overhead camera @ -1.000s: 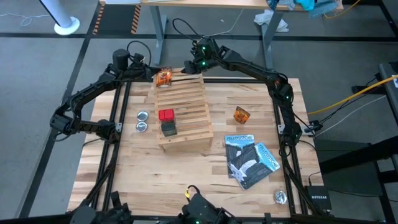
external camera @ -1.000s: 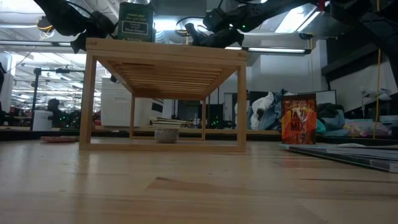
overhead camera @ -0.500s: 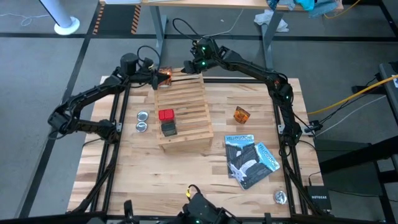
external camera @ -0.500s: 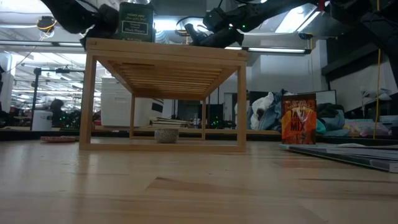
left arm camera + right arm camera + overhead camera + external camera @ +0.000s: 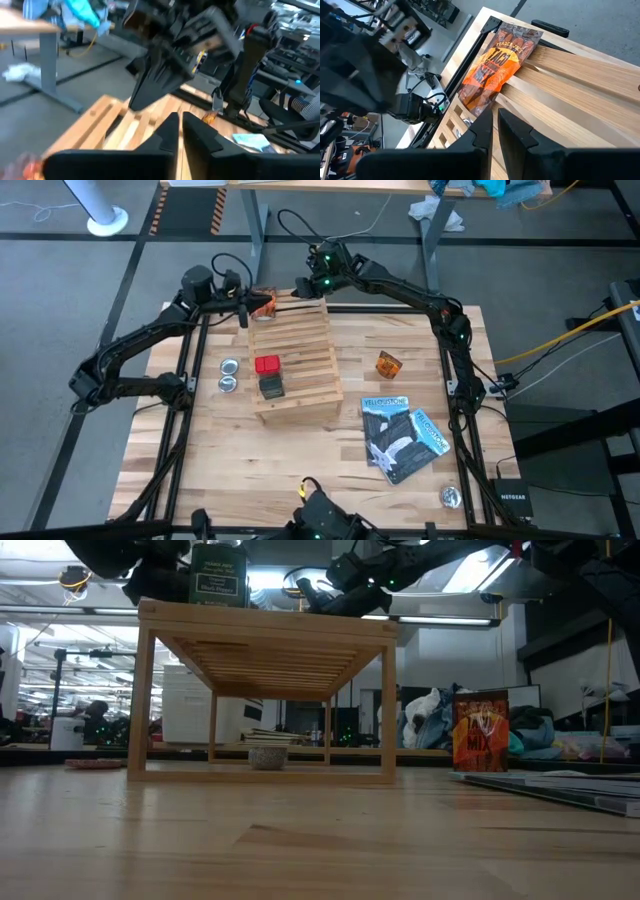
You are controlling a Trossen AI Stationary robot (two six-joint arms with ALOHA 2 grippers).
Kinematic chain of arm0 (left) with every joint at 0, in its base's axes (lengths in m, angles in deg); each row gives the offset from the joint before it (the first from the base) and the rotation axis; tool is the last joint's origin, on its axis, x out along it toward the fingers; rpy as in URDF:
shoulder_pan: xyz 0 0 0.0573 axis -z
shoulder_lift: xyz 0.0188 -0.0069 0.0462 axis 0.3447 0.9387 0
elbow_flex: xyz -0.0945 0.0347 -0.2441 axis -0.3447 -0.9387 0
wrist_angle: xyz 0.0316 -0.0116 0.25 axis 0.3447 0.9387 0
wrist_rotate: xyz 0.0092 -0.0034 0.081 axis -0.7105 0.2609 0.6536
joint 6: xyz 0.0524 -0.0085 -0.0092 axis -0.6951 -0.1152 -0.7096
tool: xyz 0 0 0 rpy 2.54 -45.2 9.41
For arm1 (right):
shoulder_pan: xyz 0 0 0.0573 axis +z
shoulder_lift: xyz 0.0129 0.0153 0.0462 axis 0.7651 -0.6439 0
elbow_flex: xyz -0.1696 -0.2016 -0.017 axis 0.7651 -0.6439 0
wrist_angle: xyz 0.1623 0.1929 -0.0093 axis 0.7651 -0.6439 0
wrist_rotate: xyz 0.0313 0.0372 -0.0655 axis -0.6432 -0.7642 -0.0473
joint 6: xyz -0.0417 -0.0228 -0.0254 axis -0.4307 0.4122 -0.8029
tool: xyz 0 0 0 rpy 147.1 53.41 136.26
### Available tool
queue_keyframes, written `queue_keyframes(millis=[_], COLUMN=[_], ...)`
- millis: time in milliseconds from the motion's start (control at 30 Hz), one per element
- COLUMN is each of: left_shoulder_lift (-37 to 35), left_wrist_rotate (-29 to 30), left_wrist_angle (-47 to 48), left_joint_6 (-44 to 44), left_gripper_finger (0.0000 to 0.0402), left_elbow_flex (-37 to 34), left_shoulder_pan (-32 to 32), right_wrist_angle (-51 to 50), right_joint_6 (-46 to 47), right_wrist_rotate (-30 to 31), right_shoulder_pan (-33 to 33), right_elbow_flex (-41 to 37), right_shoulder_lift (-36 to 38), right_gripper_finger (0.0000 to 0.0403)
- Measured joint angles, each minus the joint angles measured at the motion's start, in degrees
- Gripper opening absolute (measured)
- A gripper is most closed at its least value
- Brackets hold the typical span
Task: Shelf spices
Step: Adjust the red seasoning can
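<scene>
Grey floor [image 5: 60,290], cluttered workshop behind

The worktop [image 5: 200,470] carries the shelf [image 5: 295,370] near its far edge, two tins [image 5: 229,375] by its left edge, a packet [image 5: 388,364] and two booklets [image 5: 405,438] toward its right edge. On the shelf lie a red box [image 5: 267,364], a dark green box [image 5: 271,387] and, at its far left corner, another packet [image 5: 263,304].

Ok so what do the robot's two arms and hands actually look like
Both arms are black, built of slim jointed segments with black cables looped along them. The right arm shows small green lights near its wrist. The right hand and the left hand each end in two dark, flat, tapering fingers.
</scene>
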Motion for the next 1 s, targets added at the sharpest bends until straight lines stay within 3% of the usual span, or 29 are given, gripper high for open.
queue_keyframes(millis=[200,367,600,1000], left_shoulder_lift=[-0.1,-0.1,0.0,5.0], left_wrist_rotate=[0.0,0.0,1.2,1.5], left_wrist_angle=[-3.5,-2.3,6.3,8.5], left_joint_6=[-0.1,-1.6,10.2,15.2], left_gripper_finger=[0.0128,0.0207,0.0187,0.0171], left_elbow_flex=[0.0,0.0,0.0,0.0], left_shoulder_pan=[-0.2,-4.6,-13.5,-18.2], right_wrist_angle=[0.0,0.0,0.0,0.0], right_joint_6=[0.0,0.0,0.0,0.0], right_wrist_rotate=[0.0,0.0,0.0,0.0], right_shoulder_pan=[0.0,0.0,0.0,0.0], right_elbow_flex=[0.0,0.0,0.0,0.0], right_shoulder_lift=[0.0,0.0,0.0,0.0], right_gripper_finger=[0.0033,0.0033,0.0033,0.0033])
